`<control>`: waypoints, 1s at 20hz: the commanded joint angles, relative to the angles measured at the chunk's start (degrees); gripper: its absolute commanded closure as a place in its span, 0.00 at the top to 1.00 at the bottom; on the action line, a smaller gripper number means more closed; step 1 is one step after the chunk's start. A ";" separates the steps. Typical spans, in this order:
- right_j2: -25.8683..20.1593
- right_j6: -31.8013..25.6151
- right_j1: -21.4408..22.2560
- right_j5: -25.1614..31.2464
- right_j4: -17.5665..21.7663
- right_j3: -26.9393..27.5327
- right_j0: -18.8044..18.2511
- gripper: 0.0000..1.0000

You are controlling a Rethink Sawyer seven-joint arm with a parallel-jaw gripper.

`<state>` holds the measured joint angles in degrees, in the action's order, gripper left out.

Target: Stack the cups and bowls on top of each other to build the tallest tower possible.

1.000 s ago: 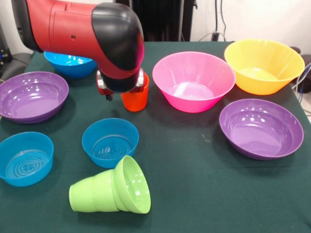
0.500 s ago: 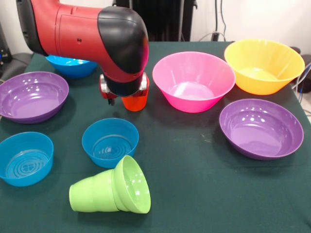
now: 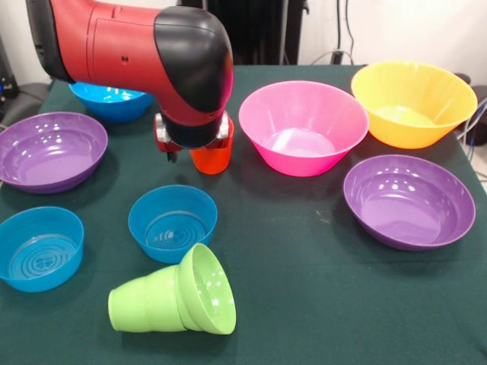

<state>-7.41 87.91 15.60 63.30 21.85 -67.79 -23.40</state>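
The orange cup (image 3: 212, 160) stands upright behind the middle of the table, its upper part covered by my arm's black wrist (image 3: 190, 76). My gripper (image 3: 194, 146) is low at the cup's left front, partly hidden behind the wrist. The lime green cup (image 3: 144, 308) lies on its side at the front, with the small lime green bowl (image 3: 207, 290) at its mouth. There is a pink bowl (image 3: 303, 125), a yellow-orange bowl (image 3: 412, 100), purple bowls at left (image 3: 47, 150) and right (image 3: 408, 199), and three blue bowls (image 3: 172, 222) (image 3: 38, 247) (image 3: 110, 100). No tower stands.
All pieces sit on a dark green cloth table (image 3: 304, 289). The red arm comes in from the upper left over the far blue bowl. Cables and dark equipment lie beyond the table's far edge.
The arm has barely moved and still partly covers the orange cup. The bowls and the green cup have not moved.
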 commanded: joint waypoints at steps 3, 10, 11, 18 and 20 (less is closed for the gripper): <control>-0.64 -2.58 3.76 2.79 1.99 -5.17 1.73 1.00; -1.40 -3.79 7.17 8.54 -0.12 -6.23 1.41 1.00; -1.80 -3.82 7.08 8.87 -0.46 -6.04 1.15 1.00; -4.15 -2.33 6.22 12.07 -3.59 -4.27 0.70 1.00; -5.37 -2.01 6.36 11.07 -5.11 -3.88 0.43 1.00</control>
<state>-6.81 87.91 22.70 71.72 19.05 -71.13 -23.41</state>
